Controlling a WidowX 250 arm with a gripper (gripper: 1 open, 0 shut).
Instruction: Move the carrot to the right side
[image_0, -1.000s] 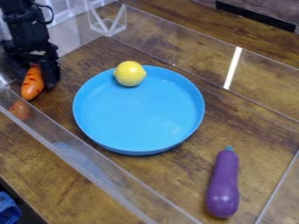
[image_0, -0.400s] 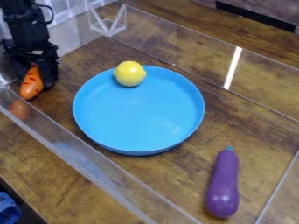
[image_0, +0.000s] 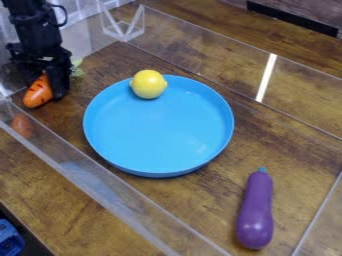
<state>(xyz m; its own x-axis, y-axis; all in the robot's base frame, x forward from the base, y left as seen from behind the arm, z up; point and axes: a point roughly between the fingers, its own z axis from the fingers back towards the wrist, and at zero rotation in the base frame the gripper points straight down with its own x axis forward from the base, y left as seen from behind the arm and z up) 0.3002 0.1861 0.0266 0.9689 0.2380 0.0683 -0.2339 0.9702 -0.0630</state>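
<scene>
Purple and glossy, the eggplant (image_0: 255, 209) lies nearest you, toward the lower right of the wooden table (image_0: 174, 222), its stem end pointing away. A clear barrier (image_0: 104, 186) runs diagonally along the near left, probably there to keep things within reach.

Farther in, near the middle, is a round blue plate (image_0: 158, 130). The yellow ball (image_0: 148, 84) sits at its far edge; whether it touches the table, you cannot tell from here.

At the far left, just beside the clear barrier, is your target: the orange carrot (image_0: 39, 93), with a bit of pale green leaf showing past the dark tool (image_0: 48, 82). The tool's jaws are drawn together on the carrot, gripping it around the body, seemingly so the tapered end and leaves stay free at either side. The grip is partly hidden, so its firmness is hard to judge. Your next move would likely be a lift, high enough to clear the plate and ball, then a carry right.
</scene>
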